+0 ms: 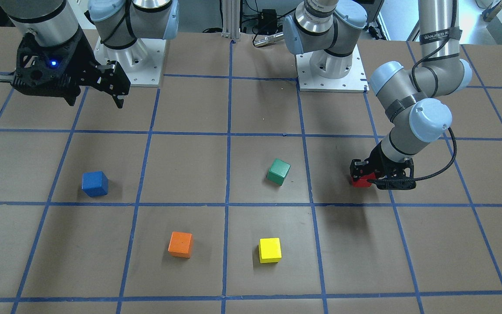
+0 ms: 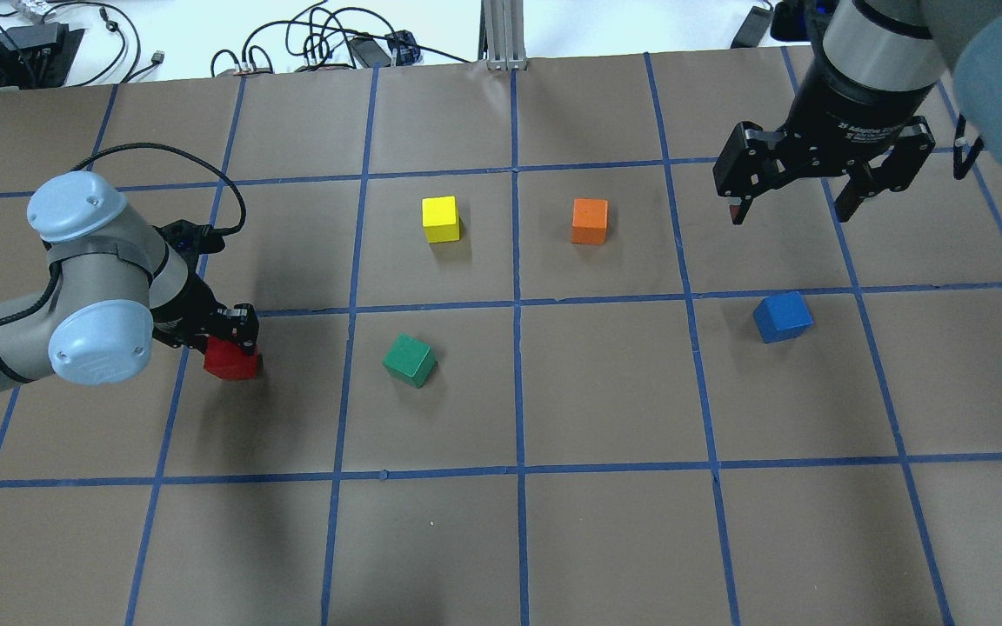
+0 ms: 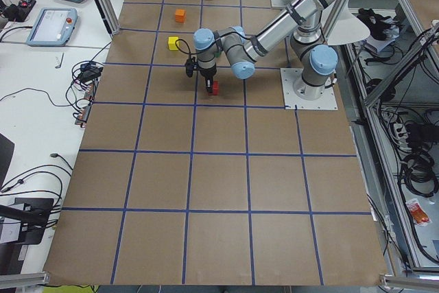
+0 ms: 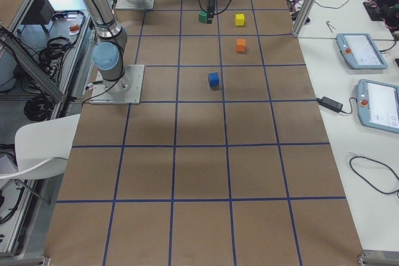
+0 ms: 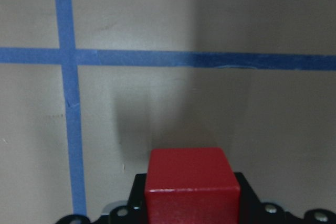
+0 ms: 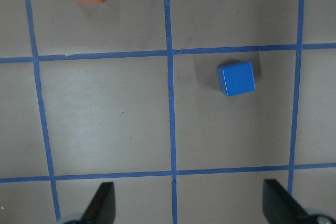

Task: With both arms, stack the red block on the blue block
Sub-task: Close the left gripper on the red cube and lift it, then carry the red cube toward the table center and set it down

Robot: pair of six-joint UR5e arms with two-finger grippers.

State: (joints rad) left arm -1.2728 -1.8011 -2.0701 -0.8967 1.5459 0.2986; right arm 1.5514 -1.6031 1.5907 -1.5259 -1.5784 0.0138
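Note:
The red block (image 2: 230, 360) sits between the fingers of my left gripper (image 2: 238, 341) at the table's left side. The gripper is shut on it, at or just above the paper. The left wrist view shows the red block (image 5: 191, 187) close up at the bottom centre. The blue block (image 2: 782, 316) stands alone on the right side, and also shows in the right wrist view (image 6: 237, 78). My right gripper (image 2: 791, 211) hangs open and empty above the table, beyond the blue block.
A green block (image 2: 410, 360) lies right of the red one. A yellow block (image 2: 440, 218) and an orange block (image 2: 590, 221) stand farther back. Blue tape lines grid the brown table cover (image 2: 605, 391).

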